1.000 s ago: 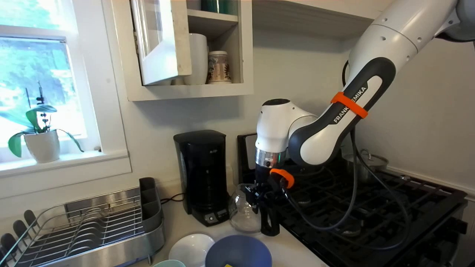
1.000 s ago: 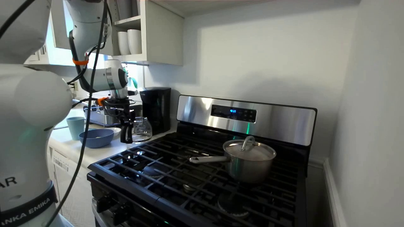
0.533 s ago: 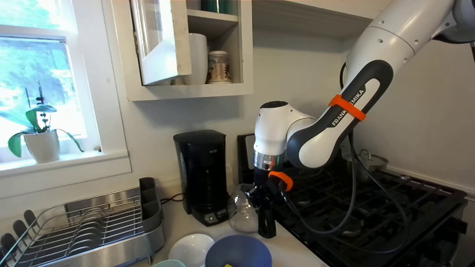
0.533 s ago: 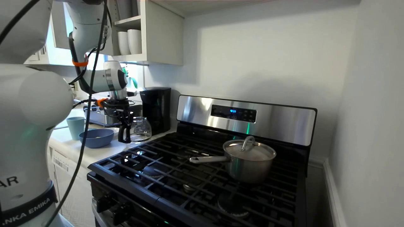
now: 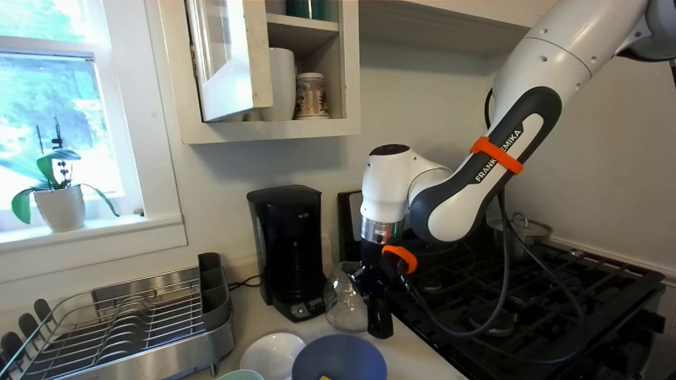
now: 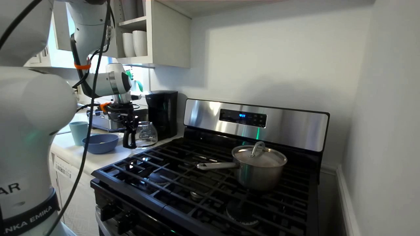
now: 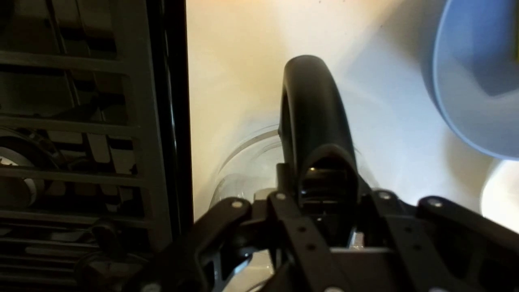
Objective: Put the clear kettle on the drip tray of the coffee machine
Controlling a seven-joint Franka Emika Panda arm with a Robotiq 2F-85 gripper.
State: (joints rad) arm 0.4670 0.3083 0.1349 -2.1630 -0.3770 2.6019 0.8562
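The clear kettle (image 5: 340, 309) is at the worktop (image 5: 404, 356), just beside the base of the coffee machine (image 5: 288, 243), between it and the stove (image 6: 295, 131). It looks upright; whether its bottom touches the surface I cannot tell. Its black handle (image 7: 318, 109) points away from the machine. In the wrist view the tool (image 7: 323, 180) pinches this handle near its upper end, one finger against each side. The machine's lower part is too dark to make out the drip tray.

Near the kettle, a blue bowl (image 5: 338, 352) holds something yellow (image 5: 325, 378), of which only a corner shows, and a white bowl (image 5: 272, 348) is just beside it. A dish rack (image 5: 174, 356) stands on the machine's far side from the kettle. In an exterior view a pale blue cup (image 6: 78, 131) is near the blue bowl, and a lidded pot (image 6: 261, 173) sits on the stove. Above the machine, a cupboard (image 5: 296, 130) has its door open.
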